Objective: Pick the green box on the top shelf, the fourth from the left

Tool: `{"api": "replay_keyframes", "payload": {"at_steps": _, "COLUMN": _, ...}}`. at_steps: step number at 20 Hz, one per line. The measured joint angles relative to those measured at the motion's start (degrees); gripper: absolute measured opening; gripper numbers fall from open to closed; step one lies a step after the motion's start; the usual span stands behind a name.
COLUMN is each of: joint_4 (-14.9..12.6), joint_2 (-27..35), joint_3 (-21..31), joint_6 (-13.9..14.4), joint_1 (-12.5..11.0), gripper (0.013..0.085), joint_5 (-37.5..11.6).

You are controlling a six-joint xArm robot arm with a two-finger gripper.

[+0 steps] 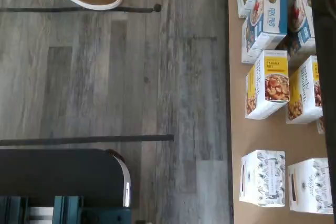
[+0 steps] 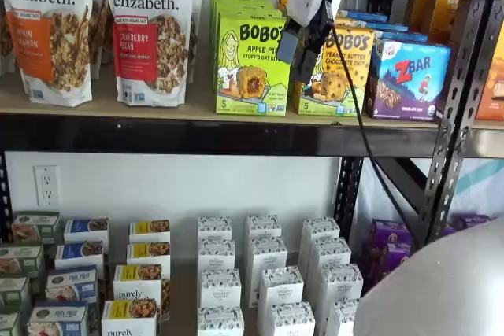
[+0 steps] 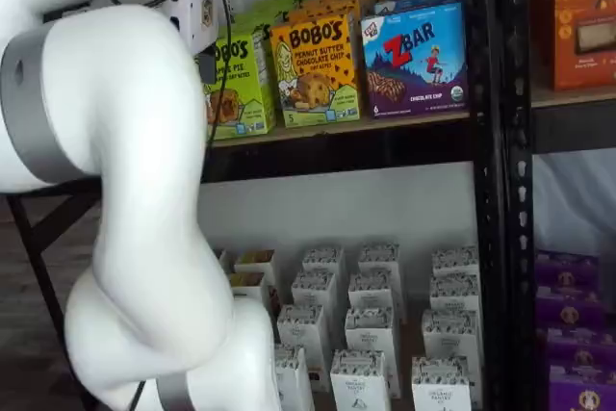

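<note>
The green box (image 2: 250, 64) stands upright at the front of the top shelf (image 2: 157, 112), lime green and reading "BOBO'S APPLE PIE", with more of its kind lined up behind it. My gripper (image 2: 298, 67) hangs just right of the box's upper right corner, in front of the shelf and apart from the box. Its white body tilts down to two black fingers. It is open and holds nothing. In a shelf view the green box (image 3: 236, 79) is partly covered by the gripper's cable and finger (image 3: 207, 64). The wrist view shows floor and lower cartons.
A yellow-orange Bobo's peanut butter box (image 2: 342, 68) stands right of the green one, partly behind the gripper, then a blue Zbar box (image 2: 405, 76). Granola bags (image 2: 150, 33) stand to the left. A black upright (image 2: 465, 76) frames the right. The white arm (image 3: 125, 190) fills the left.
</note>
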Motion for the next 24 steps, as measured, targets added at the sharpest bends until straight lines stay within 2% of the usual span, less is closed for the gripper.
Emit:
{"api": "replay_keyframes", "payload": {"at_steps": 2, "joint_4": -1.4, "joint_2": 0.6, "joint_3": -0.5, "joint_6": 0.1, "joint_1": 0.4, "gripper": 0.085, "joint_5": 1.0}}
{"api": "replay_keyframes", "payload": {"at_steps": 6, "joint_4": -1.2, "joint_2": 0.1, "joint_3": 0.7, "joint_6": -0.6, "joint_1": -0.2, "gripper": 0.085, "joint_5": -0.1}}
{"api": "replay_keyframes", "payload": {"at_steps": 12, "joint_4": 2.3, "joint_2": -3.3, "joint_3": 5.4, "joint_6": -1.8, "joint_1": -1.5, "gripper": 0.085, "joint_5": -7.5}}
{"api": "replay_keyframes", "payload": {"at_steps": 16, "joint_4": 3.3, "joint_2": -4.8, "joint_3": 8.1, "joint_6": -2.2, "joint_1": -1.7, "gripper": 0.085, "joint_5": -12.6}}
{"api": "replay_keyframes", "payload": {"at_steps": 24, "joint_4": 6.9, "joint_2": -5.2, "joint_3": 10.0, "joint_6": -4.0, "joint_1": -3.4, "gripper": 0.085, "joint_5": -18.8}}
